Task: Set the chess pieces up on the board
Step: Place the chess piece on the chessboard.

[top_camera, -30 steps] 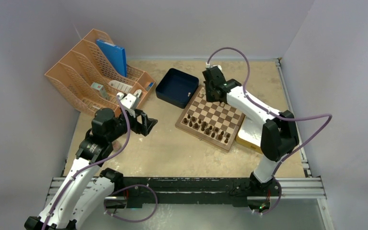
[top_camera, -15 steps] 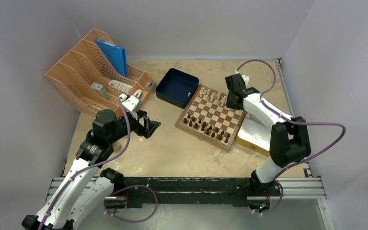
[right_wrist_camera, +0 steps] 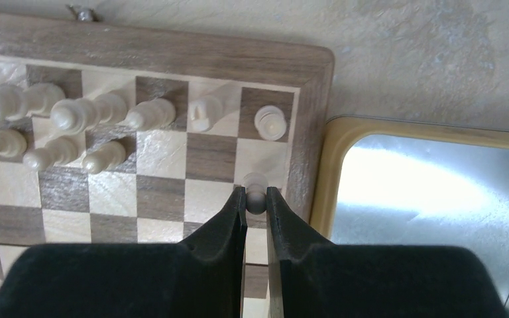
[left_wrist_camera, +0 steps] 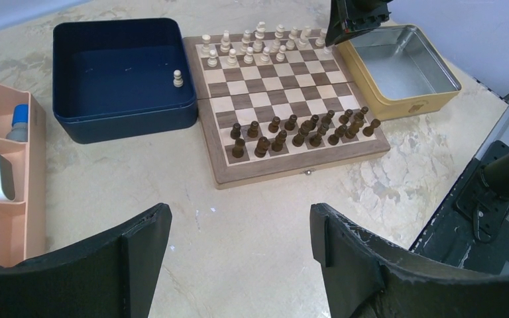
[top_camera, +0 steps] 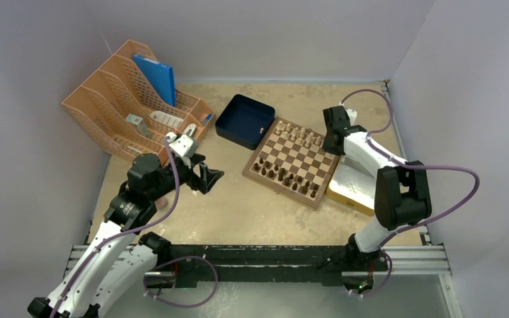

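The board (top_camera: 290,163) lies mid-table; it also shows in the left wrist view (left_wrist_camera: 285,99) and the right wrist view (right_wrist_camera: 172,165). Several pale cream chess pieces (left_wrist_camera: 258,46) stand in its far rows, dark brown pieces (left_wrist_camera: 298,132) in its near rows. My right gripper (right_wrist_camera: 256,197) is shut on a cream pawn (right_wrist_camera: 256,199) over the board's far right corner (top_camera: 331,136), next to a cream rook (right_wrist_camera: 270,122). One cream pawn (left_wrist_camera: 178,79) stands in the dark blue tray (left_wrist_camera: 122,73). My left gripper (top_camera: 207,177) is open and empty above the table left of the board.
A shiny metal tray with a yellow rim (top_camera: 351,185) sits against the board's right side (right_wrist_camera: 431,199). An orange file organiser (top_camera: 132,99) with small items stands at the back left. The dark blue tray (top_camera: 242,119) touches the board's far left corner.
My right gripper has moved from over the board's far left, near the blue tray, to the board's far right corner. My left gripper has drifted slightly right.
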Controlling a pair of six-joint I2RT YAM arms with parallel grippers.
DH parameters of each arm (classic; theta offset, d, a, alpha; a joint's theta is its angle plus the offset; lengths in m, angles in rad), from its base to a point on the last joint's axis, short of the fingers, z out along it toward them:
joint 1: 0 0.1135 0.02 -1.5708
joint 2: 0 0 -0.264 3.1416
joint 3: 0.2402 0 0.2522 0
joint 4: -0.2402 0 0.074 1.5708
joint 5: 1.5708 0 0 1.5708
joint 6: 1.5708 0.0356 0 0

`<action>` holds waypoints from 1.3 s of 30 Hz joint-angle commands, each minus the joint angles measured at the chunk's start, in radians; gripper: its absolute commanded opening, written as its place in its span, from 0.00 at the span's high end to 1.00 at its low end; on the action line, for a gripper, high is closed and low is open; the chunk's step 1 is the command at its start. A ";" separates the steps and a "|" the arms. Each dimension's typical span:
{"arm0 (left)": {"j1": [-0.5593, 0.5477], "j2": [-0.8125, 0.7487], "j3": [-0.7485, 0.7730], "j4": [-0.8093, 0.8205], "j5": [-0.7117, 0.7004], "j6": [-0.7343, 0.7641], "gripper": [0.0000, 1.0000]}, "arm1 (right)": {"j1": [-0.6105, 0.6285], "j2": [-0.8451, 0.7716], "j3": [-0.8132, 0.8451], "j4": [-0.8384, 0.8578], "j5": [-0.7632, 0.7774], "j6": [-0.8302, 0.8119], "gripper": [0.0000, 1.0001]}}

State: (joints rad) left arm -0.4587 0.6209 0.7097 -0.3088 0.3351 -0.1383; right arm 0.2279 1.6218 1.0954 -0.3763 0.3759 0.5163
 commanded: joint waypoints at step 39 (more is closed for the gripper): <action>-0.010 -0.007 0.028 0.027 -0.025 0.014 0.24 | -0.048 0.040 -0.003 0.054 -0.027 -0.014 0.73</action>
State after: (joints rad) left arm -0.4652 0.6159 0.7097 -0.3096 0.3202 -0.1379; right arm 0.1829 1.6634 1.0870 -0.3332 0.3271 0.5087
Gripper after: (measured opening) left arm 0.760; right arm 0.257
